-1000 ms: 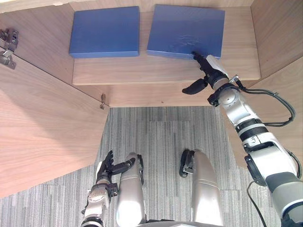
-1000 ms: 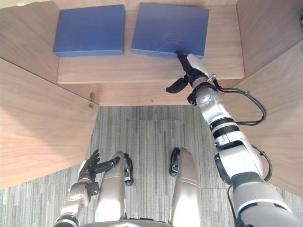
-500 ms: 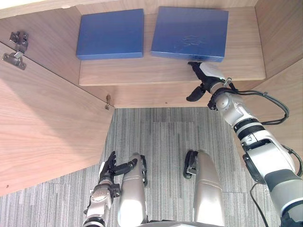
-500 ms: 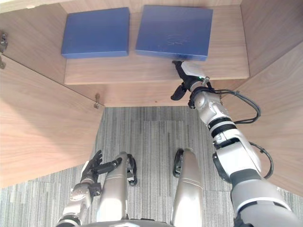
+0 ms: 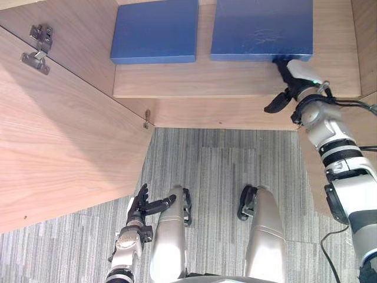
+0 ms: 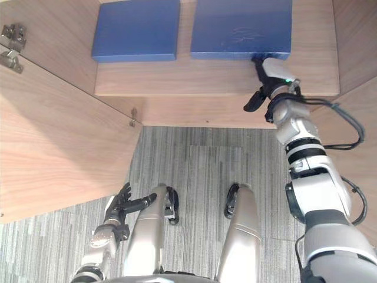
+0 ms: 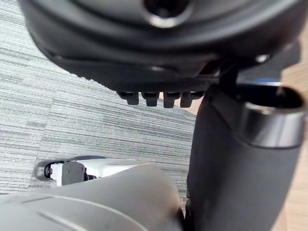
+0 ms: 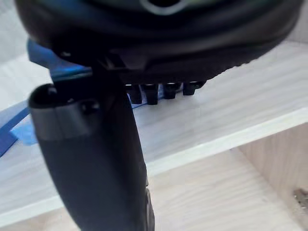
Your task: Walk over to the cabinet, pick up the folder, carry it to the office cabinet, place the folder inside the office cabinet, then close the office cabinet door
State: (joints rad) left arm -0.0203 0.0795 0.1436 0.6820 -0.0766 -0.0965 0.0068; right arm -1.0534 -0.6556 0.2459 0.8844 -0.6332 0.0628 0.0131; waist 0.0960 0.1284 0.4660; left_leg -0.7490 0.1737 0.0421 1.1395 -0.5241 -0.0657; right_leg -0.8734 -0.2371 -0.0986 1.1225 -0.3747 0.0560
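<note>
Two flat blue folders lie side by side on the cabinet shelf [image 5: 206,79]: the left folder [image 5: 155,30] and the right folder [image 5: 262,28]. My right hand [image 5: 293,76] reaches onto the shelf with straight fingers at the right folder's front edge and its thumb standing out to the side, holding nothing. In the right wrist view the fingers [image 8: 163,89] point over the pale shelf board [image 8: 216,120] towards the blue folder [image 8: 19,130]. Low beside my leg hangs my left hand [image 5: 141,206], open and idle.
The cabinet's left door [image 5: 59,147] stands open and juts towards me, with a metal hinge [image 5: 36,50] near its top. The right door [image 6: 359,147] is open at the right edge. Grey striped carpet [image 5: 206,171] lies below the shelf.
My right hand has drawn back from the top of the right folder to its front edge. The whole view has shifted, so the camera moved. The left folder lies as before, but the right one now lies straighter.
</note>
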